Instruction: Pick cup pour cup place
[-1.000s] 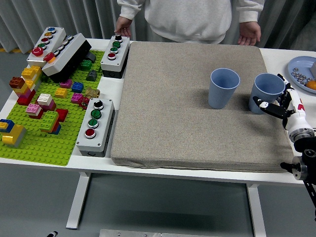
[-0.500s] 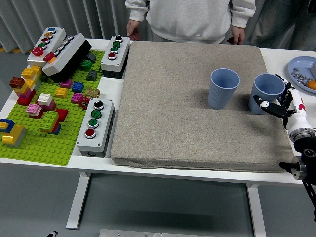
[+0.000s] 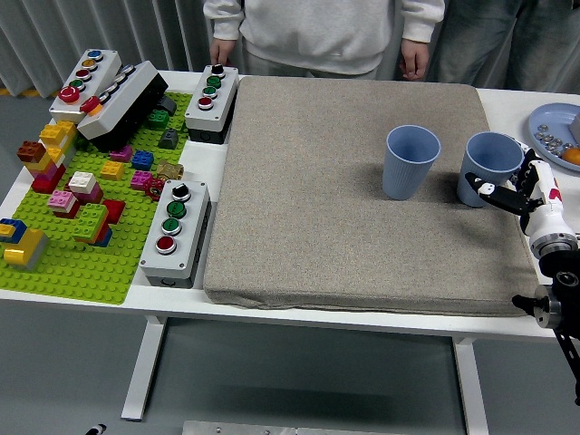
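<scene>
two blue cups stand upright, mouths up, on the grey mat [image 3: 344,181]. the right cup [image 3: 489,169] sits at 3 o'clock of the left cup [image 3: 410,161], apart. the right hand [image 3: 518,192] has its fingers curled around the right cup's lower side.

The right hand [image 3: 517,192] is showing black fingers with white tips, a white shell with small red marks, a silver wrist ring and a black arm; the person [image 3: 317,32] is wearing a light grey sweatshirt
</scene>
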Robot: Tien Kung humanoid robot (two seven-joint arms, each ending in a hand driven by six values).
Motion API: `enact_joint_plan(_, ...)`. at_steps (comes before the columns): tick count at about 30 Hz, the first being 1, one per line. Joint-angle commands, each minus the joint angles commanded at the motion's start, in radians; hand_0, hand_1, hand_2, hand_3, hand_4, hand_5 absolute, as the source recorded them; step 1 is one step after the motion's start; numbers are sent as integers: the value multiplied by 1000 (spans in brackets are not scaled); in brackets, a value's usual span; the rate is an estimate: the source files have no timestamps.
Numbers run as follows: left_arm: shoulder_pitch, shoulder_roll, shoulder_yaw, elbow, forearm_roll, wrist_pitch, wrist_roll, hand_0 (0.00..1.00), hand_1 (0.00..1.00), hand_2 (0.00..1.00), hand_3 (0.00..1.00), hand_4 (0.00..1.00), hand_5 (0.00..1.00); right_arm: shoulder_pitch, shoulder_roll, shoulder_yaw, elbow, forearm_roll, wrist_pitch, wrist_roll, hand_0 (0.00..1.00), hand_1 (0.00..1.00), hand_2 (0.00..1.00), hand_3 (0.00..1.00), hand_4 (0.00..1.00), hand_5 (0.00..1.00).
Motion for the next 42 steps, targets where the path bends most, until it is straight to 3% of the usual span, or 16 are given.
enact_joint_plan(12,-1,2,0,0,-1,0,0,838,808,884,807,637,998,15,-14,-31,35,-86,-23,-39,837,742,664,758,844,201)
enact_joint_plan(24,3,7,2,0,-6,2,0,838,808,884,808,636,998,86,-32,-61,15,-103,-24,-59,839,741,665,761,829,193)
enact_joint_plan(42,3,9,7,0,-13,1,-1,837,808,884,807,636,998,129,-24,-104,96,-389,-85,-172,840,736,664,761,823,193)
